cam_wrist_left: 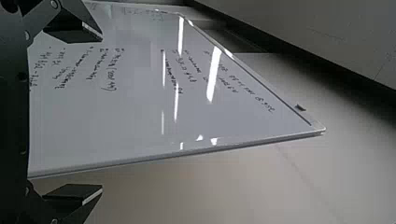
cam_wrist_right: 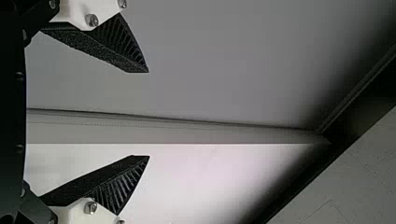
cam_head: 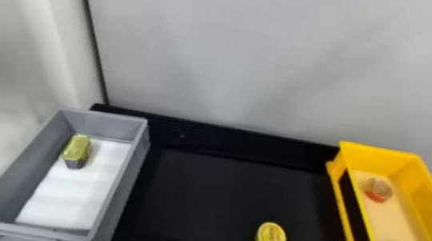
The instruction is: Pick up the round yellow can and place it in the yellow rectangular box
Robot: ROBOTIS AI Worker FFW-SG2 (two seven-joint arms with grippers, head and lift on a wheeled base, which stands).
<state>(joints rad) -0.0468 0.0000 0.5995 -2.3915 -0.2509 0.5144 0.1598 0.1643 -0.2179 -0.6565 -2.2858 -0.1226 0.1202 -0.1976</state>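
While the round yellow can (cam_head: 271,238) sits on the black surface (cam_head: 212,198) — left pincer (cam_wrist_left: 102,113) and right pincer (cam_wrist_right: 149,114) are spread

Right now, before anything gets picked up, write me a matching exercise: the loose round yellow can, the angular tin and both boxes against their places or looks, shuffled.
1. Loose round yellow can
2. Yellow rectangular box
3. Grey box
4. Angular tin

A. At the robot's left, with a white sheet on its bottom
B. Gold-coloured on top, inside a box
C. At the robot's right, with a tan bottom
D. On the black surface between the boxes

Pairs: 1-D, 2-C, 3-A, 4-B
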